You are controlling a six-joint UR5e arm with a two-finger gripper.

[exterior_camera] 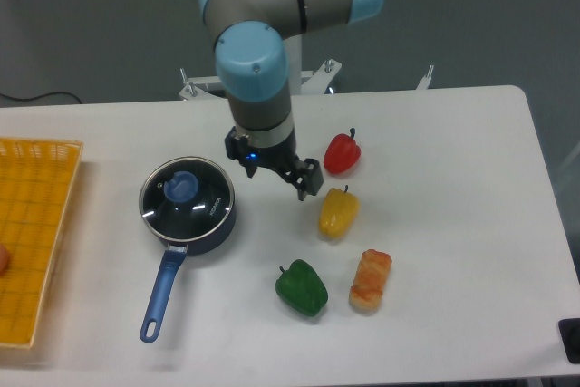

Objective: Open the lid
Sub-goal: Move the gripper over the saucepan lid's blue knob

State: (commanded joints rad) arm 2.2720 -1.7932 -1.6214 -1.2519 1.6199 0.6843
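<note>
The hand [272,172] hangs from the arm over the white counter [453,178], between the saucepan and the peppers, and it holds nothing. Its fingers are spread wide open; dark finger parts show under the wrist, with a small blue light.

Just left of the hand, and apart from it, the lid [187,195] sits flat on the dark blue saucepan [210,235]. Its blue knob [180,188] is in the middle of the glass. The long blue handle [159,291] of the pan points toward the front edge of the counter.

Right of the hand are a red pepper [343,153] and, below it, a yellow pepper [338,212]. Nearer the front lie a green pepper [302,288] and a piece of bread [371,280]. A yellow basket [32,233] stands at the left edge.
</note>
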